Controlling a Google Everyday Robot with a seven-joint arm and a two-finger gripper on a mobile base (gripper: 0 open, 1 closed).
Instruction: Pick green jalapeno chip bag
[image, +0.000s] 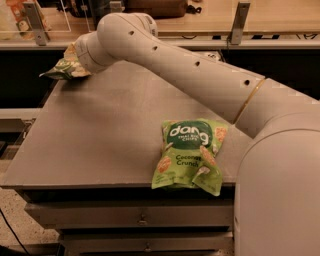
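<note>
1. Tool (71, 54): it sits at the far-left corner of the tabletop (100, 135), mostly hidden behind the wrist of the 1 arm (200, 75), which reaches across from the near right. You cannot tell whether the tool is open or closed.
2. Green jalapeno chip bag (59, 71): this small olive-green bag is at the same far-left corner, and its left tip shows past the tabletop's left edge. It lies just below and left of the tool. Any contact between them is hidden.
3. Long axis: the bag's visible part runs roughly left to right, so its short width lies near to far.
4. Distractor: the dang Coconut Crunch bag (190, 155) lies at the near edge, well apart from the tool.
5. Stage, as a judgement: the tool is at the bag, but you cannot confirm a completed grasp.
</note>
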